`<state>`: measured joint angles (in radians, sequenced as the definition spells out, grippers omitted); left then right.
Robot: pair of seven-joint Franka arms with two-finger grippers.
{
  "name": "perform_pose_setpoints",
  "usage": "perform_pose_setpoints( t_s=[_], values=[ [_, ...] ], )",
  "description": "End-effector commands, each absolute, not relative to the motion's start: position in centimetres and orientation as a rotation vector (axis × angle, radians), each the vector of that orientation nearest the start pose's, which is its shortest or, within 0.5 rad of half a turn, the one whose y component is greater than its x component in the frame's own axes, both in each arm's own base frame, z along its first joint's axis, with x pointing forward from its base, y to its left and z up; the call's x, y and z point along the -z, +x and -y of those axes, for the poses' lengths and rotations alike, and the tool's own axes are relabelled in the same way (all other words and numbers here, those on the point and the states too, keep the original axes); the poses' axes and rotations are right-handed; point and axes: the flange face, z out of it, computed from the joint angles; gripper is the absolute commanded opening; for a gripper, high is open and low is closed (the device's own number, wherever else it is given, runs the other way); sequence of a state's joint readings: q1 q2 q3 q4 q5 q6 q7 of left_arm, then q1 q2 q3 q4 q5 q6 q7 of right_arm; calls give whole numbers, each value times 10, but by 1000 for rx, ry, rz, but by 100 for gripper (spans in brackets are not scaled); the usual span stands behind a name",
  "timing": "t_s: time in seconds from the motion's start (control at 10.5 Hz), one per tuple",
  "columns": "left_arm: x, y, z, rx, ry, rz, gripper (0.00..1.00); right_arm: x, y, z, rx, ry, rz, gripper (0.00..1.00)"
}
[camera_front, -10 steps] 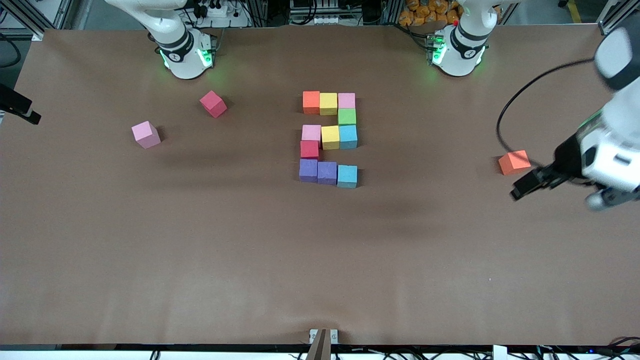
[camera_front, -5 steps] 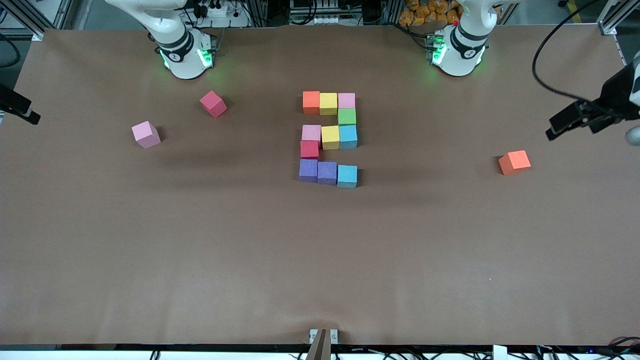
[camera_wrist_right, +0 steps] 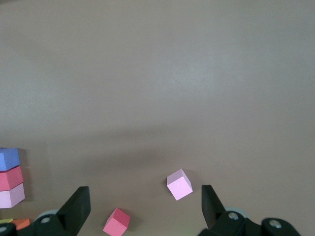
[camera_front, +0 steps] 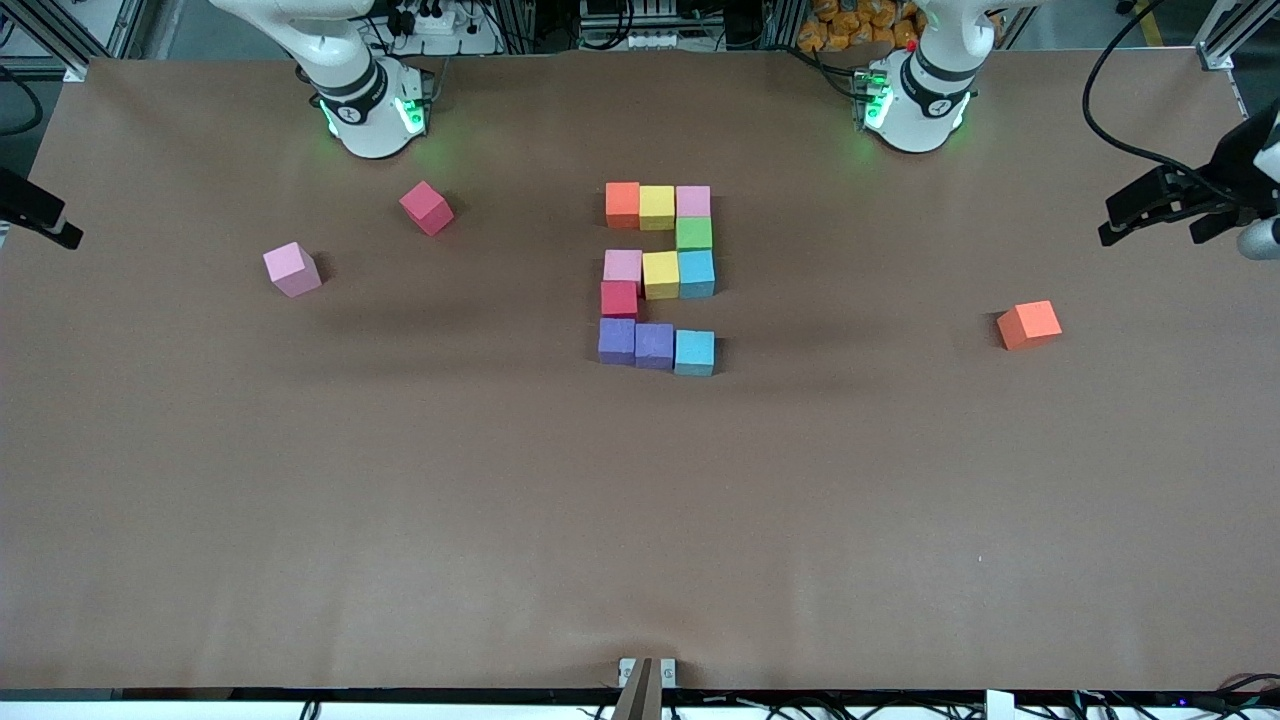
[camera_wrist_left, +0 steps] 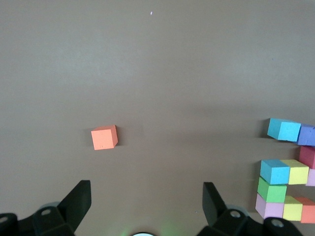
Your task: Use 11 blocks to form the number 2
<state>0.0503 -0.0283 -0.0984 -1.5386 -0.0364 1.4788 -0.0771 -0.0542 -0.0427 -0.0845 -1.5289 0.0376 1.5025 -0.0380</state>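
In the middle of the table several coloured blocks lie edge to edge as the number 2 (camera_front: 661, 274), from an orange block (camera_front: 622, 203) at the top row to a light blue block (camera_front: 694, 352) at the bottom row. Three loose blocks lie apart from it: an orange one (camera_front: 1029, 324) (camera_wrist_left: 104, 137) toward the left arm's end, a red one (camera_front: 426, 208) (camera_wrist_right: 117, 222) and a pink one (camera_front: 292, 269) (camera_wrist_right: 179, 185) toward the right arm's end. My left gripper (camera_front: 1155, 230) (camera_wrist_left: 146, 191) hangs open and empty over its end of the table. My right gripper (camera_front: 45, 215) (camera_wrist_right: 145, 196) waits open and empty over the other end.
The two arm bases (camera_front: 368, 105) (camera_front: 915, 100) stand along the table's back edge. A black cable (camera_front: 1100, 100) loops from the left arm above the table. A small metal bracket (camera_front: 647, 672) sits at the edge nearest the front camera.
The left arm has swung up and away from beside the loose orange block toward its end of the table. The blocks and the right arm have not moved.
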Motion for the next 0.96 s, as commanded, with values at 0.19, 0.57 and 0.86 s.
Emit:
perform_pose_setpoints(
  t_s=[0.19,0.57,0.86],
  values=[
    [-644,528,49,-64,-3180,-19,100,-655,540,43,25,-3106,-63,100],
    [-645,530,54,-52,-3181,-27,100,-655,541,47,27,-3108,-71,100],
    [-643,531,53,-49,-3167,45,100,-656,541,48,39,-3110,-71,100]
  ],
)
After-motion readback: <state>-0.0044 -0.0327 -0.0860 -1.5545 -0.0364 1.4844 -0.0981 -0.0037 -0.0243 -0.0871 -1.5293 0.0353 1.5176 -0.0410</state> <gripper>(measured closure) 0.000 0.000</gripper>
